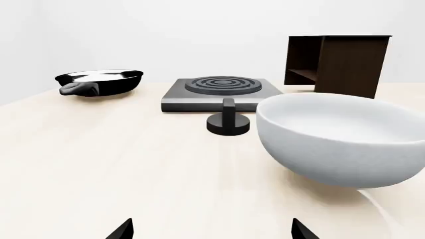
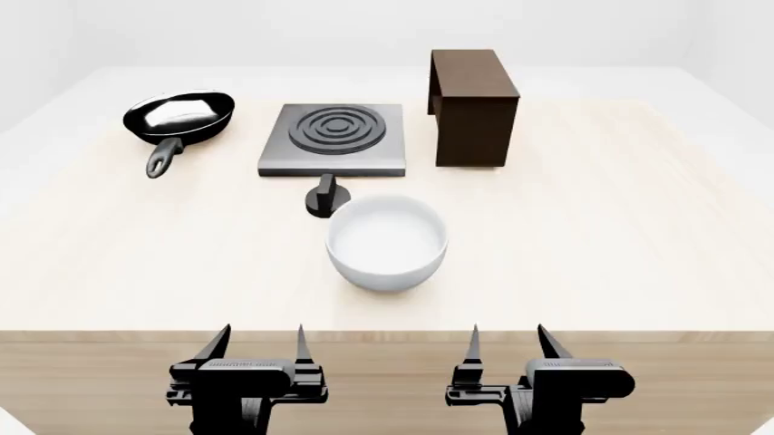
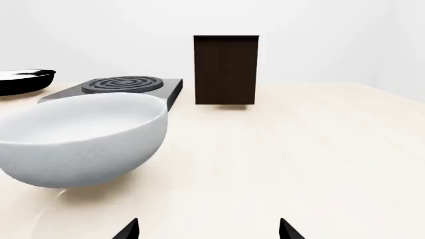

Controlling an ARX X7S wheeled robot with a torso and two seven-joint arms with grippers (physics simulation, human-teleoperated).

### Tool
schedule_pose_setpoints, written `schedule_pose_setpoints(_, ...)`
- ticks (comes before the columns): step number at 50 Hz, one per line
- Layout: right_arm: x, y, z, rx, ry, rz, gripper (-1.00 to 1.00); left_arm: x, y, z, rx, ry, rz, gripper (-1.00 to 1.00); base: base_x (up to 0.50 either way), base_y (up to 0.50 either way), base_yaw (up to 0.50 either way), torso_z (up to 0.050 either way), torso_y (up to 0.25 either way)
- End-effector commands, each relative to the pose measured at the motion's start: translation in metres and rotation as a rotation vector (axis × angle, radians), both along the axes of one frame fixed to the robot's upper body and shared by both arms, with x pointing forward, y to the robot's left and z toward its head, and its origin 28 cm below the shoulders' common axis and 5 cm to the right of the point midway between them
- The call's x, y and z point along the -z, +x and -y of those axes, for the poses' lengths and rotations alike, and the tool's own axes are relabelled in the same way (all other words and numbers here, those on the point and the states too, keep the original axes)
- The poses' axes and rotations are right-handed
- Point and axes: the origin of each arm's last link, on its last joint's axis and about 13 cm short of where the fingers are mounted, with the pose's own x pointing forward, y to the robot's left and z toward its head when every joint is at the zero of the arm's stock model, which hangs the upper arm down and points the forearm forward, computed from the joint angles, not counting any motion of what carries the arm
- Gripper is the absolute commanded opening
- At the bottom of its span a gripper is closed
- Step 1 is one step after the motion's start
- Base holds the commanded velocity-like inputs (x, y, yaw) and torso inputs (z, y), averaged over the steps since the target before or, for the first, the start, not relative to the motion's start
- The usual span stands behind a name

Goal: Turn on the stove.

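Nearest, the left gripper (image 2: 257, 349) and right gripper (image 2: 508, 349) hung released at the desk's (image 2: 629, 263) front edge, fingers spread, holding nothing. Beyond stood a smooth white bowl (image 2: 387, 242), then the small black knob (image 2: 326, 197) just past it. The stove (image 2: 333, 139), a flat grey metal slab with ringed burner, sat toward the far edge, centred between a glossy black pan (image 2: 179, 118) and dark wooden box (image 2: 473, 94). Bare pale wood lay on both sides.

Bright, even, diffuse render light from above in all my views. Sharp focus throughout, no blur, no edge distortion. Only faint soft shadows on the pale wooden bench (image 2: 604, 245), under the white round bowl (image 2: 387, 241). Glossy white glare inside the black frying pan (image 2: 179, 116).
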Motion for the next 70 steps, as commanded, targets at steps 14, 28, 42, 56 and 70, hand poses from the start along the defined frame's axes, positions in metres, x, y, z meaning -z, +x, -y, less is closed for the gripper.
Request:
schedule_pose_setpoints(14, -0.001, -0.001, -0.001, -0.011, 0.013, -0.014, 1.0, -0.001, 0.0, 0.0, 0.001, 0.0, -0.001, 1.0, 0.0, 0.0, 0.0, 0.0, 0.0)
schedule_pose_setpoints(28, -0.002, 0.001, -0.001, 0.011, 0.003, -0.011, 1.0, 0.0, 0.002, 0.0, -0.012, 0.012, -0.021, 1.0, 0.0, 0.0, 0.0, 0.0, 0.0)
schedule_pose_setpoints(42, 0.001, 0.001, -0.002, 0.0, 0.003, -0.026, 1.0, -0.001, 0.001, 0.0, 0.001, 0.001, -0.005, 1.0, 0.0, 0.0, 0.0, 0.0, 0.0)
schedule_pose_setpoints(56, 0.001, 0.002, -0.002, 0.005, -0.003, -0.034, 1.0, -0.002, 0.001, 0.0, 0.002, 0.002, -0.004, 1.0, 0.0, 0.0, 0.0, 0.0, 0.0)
schedule_pose_setpoints(70, 0.001, 0.003, -0.003, 0.008, -0.012, -0.042, 1.0, -0.002, 0.002, 0.0, -0.001, -0.001, -0.004, 1.0, 0.0, 0.5, 0.0, 0.0, 0.0)
